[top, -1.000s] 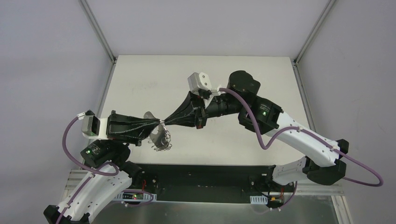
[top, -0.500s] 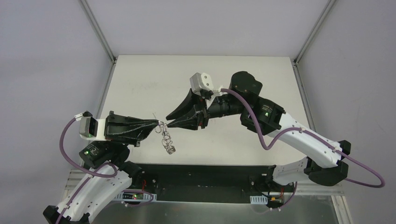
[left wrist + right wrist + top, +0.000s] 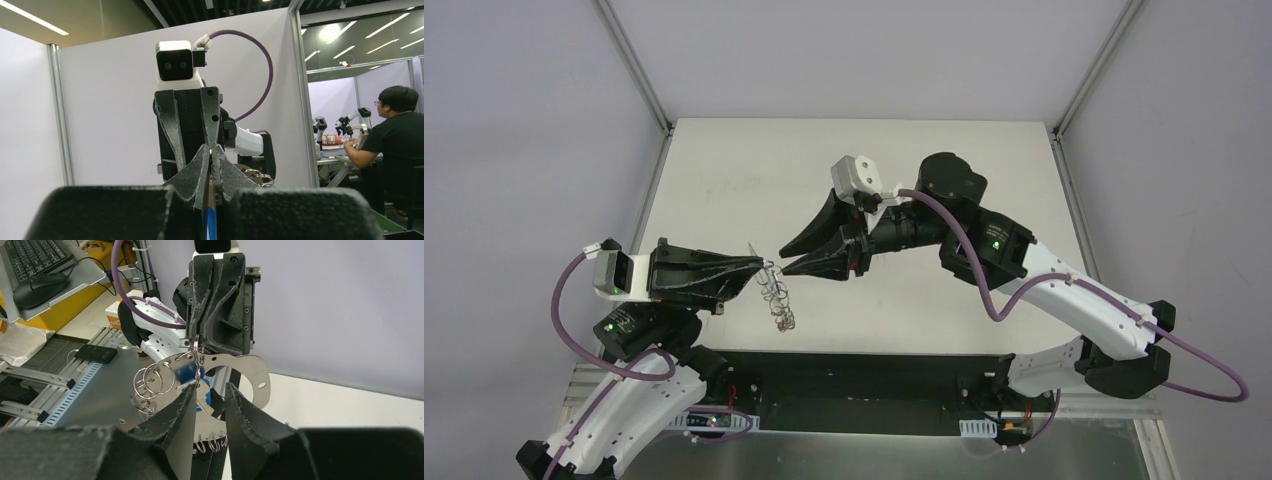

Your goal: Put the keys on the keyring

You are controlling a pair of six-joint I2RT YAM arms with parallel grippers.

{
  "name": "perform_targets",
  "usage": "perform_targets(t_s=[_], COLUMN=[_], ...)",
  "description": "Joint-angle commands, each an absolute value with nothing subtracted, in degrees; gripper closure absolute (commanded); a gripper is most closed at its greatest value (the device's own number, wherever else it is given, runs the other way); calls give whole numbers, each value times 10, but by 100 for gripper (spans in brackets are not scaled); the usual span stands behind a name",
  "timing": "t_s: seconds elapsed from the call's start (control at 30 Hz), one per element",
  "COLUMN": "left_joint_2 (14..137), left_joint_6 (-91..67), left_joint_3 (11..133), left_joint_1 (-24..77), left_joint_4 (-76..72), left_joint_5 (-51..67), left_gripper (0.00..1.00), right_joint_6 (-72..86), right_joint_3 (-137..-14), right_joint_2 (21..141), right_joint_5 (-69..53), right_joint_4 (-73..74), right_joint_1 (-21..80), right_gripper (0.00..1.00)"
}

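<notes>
My left gripper (image 3: 760,264) is shut on the rim of the keyring (image 3: 778,298), which hangs below its tips above the table. In the right wrist view the keyring (image 3: 256,371) is a flat silvery ring with small wire loops (image 3: 154,381). The blue key (image 3: 190,373) with a silvery end hangs against it, just under the left gripper (image 3: 198,343). My right gripper (image 3: 784,258) is open and empty, its fingertips (image 3: 191,390) either side of the key without gripping it. In the left wrist view the left gripper (image 3: 211,148) pinches a thin edge with a blue strip (image 3: 211,226).
The white table (image 3: 724,170) lies under both arms, with grey walls behind and at the sides. A black strip and a metal rail (image 3: 864,385) run along the near edge between the arm bases.
My right gripper was shut tip to tip with the left one; it has opened and drawn back slightly to the right. The keyring now hangs lower from the left gripper.
</notes>
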State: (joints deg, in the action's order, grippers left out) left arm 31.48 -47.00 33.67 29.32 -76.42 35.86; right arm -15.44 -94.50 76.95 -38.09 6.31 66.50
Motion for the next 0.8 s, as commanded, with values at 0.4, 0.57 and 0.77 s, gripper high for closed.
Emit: perform_targets(t_s=[0.4, 0.57, 0.77], left_joint_2=[309, 307, 306], left_joint_6=[-472, -473, -470], left_joint_3=[360, 360, 355], left_joint_1=[298, 298, 299], left_joint_4=[-799, -797, -796], left_joint_5=[356, 358, 360], left_gripper=[100, 100, 100], right_joint_6=[-141, -141, -142], right_joint_3=[-987, -993, -996], right_joint_2=[782, 790, 796], right_joint_5=[-393, -394, -397], right_joint_4=[30, 24, 19], right_joint_1=[684, 687, 687], right_gripper=[70, 72, 74])
